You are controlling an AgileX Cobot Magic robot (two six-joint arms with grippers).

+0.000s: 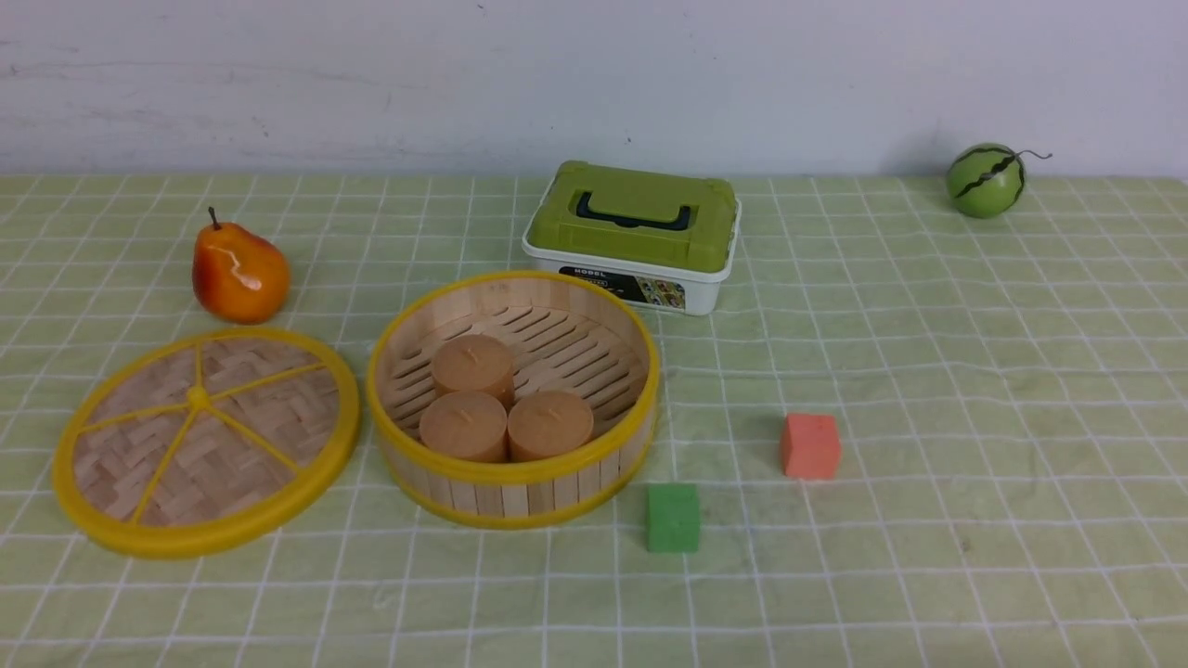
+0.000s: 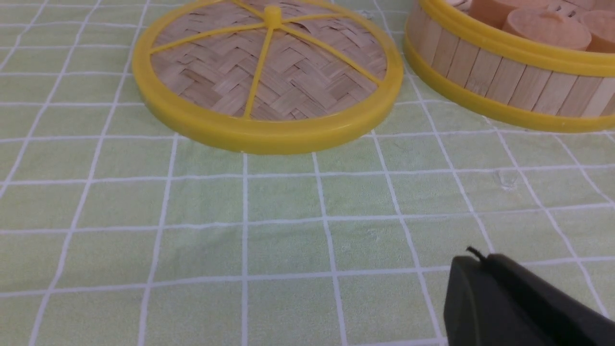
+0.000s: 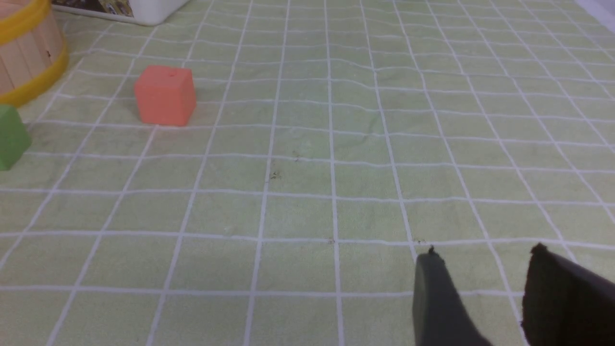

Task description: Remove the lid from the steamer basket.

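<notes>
Nearest, the right gripper shows fingers apart, the left gripper is shut; with the lid flat beside the basket, keep both clear.

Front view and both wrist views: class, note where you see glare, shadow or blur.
Front view: a white highlight glints on the pear; the watermelon throws a faint shadow on the wall. Left wrist view: the lid is sharp, the dark left end effector finger soft. Right wrist view: even light, end effector fingers blurred.
</notes>
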